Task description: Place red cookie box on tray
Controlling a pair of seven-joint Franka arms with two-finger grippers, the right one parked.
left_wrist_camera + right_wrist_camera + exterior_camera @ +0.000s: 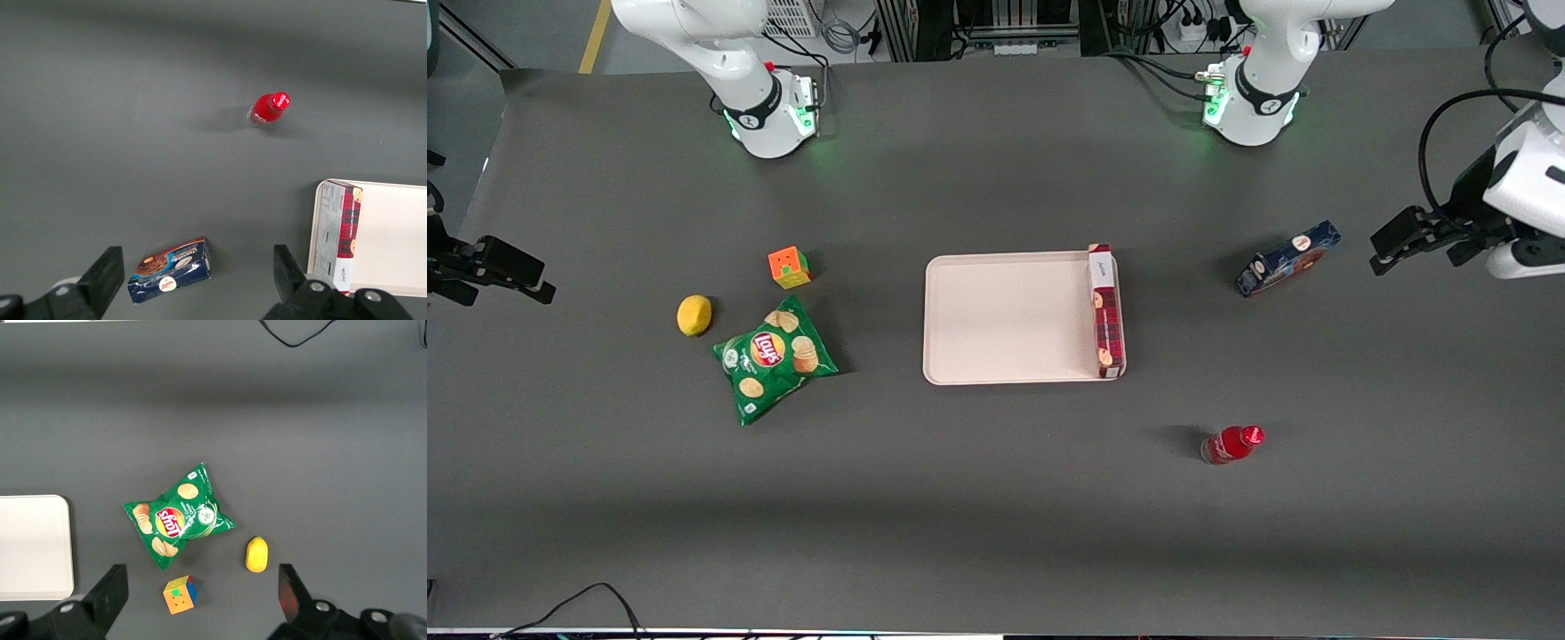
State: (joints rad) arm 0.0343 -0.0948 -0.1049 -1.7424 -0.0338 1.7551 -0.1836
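The long dark-red plaid cookie box (1105,311) lies along the pale pinkish-beige tray's (1005,316) short edge, well apart from the empty, spread claw (193,277), hovering above the bench toward the working arm's end.

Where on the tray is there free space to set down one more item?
The tray is bare except the red cookie box, standing along its edge toward the working arm. The open gripper is off beside the blue cookie box.
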